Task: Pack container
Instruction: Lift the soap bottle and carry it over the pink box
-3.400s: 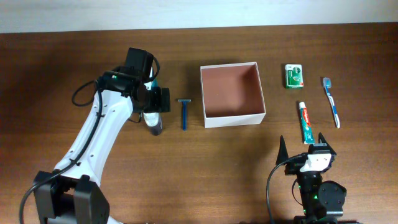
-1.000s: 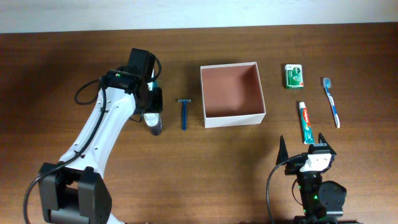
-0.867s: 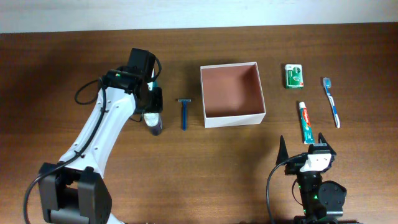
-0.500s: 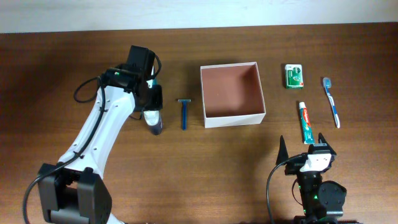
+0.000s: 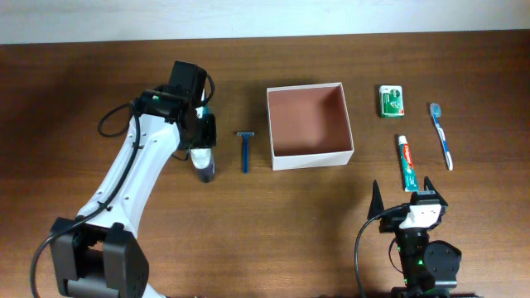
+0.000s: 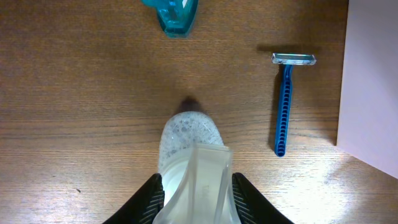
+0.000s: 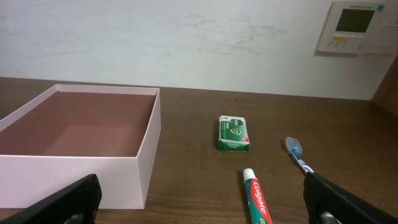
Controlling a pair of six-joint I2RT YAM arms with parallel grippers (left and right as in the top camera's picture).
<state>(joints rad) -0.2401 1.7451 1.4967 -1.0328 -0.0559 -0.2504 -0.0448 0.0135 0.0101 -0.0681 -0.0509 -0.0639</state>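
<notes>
Print on the green packet (image 7: 234, 133) and red-white tube (image 7: 256, 202) is partly readable. Dark wood worktop (image 5: 273, 223), white wall (image 7: 186, 37). The left tool (image 6: 196, 186) grips a pale bottle (image 6: 189, 134); the right tool (image 7: 199, 186) gapes wide.

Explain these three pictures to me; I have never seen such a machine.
Two robot arms work at a wooden table, each ending in a two-finger gripper. One picture looks down from above; the other two come from cameras on the wrists. On the table lie an empty white container, a blue razor, a green packet, toothpaste and a toothbrush. The left gripper is shut on a clear bottle, near a teal object. The right gripper is open, holding nothing.
</notes>
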